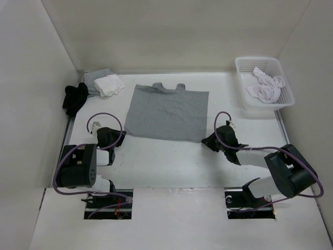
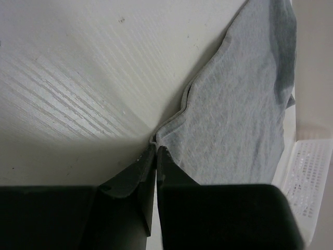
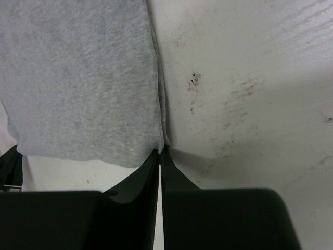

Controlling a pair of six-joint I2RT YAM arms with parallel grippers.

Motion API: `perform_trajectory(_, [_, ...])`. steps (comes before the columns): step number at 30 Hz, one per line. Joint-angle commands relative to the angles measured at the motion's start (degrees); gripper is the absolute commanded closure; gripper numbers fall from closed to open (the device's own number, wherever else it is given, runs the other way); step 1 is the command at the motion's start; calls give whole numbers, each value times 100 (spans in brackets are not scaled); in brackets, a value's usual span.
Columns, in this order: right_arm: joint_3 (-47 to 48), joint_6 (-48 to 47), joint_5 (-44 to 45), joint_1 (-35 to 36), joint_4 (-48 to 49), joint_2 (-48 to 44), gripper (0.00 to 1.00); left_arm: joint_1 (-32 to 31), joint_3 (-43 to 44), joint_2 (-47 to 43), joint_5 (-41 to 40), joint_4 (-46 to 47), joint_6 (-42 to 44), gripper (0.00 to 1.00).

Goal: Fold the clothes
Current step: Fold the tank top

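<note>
Plainly the left gripper point(image 2: 155, 148) and right gripper point(image 3: 159, 151) each clamp a near corner of the clothes point(image 1: 166, 112), jaws together.

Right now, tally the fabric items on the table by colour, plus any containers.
Grey: 2, large flat grey fabric garment and small grey folded cloth
White: 1, crumpled white cloth
Black: 1, bunched black garment
White-and-pale-pink: 1, crumpled white-and-pink fabric pile
Container: 1, white plastic mesh basket
Total: 6
</note>
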Motion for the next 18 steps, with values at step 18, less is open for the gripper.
perform_trajectory(18, [2650,-1534,3022,2052,-5490,-5750,100,-427,2308,-6588,-39,-5180,741,100])
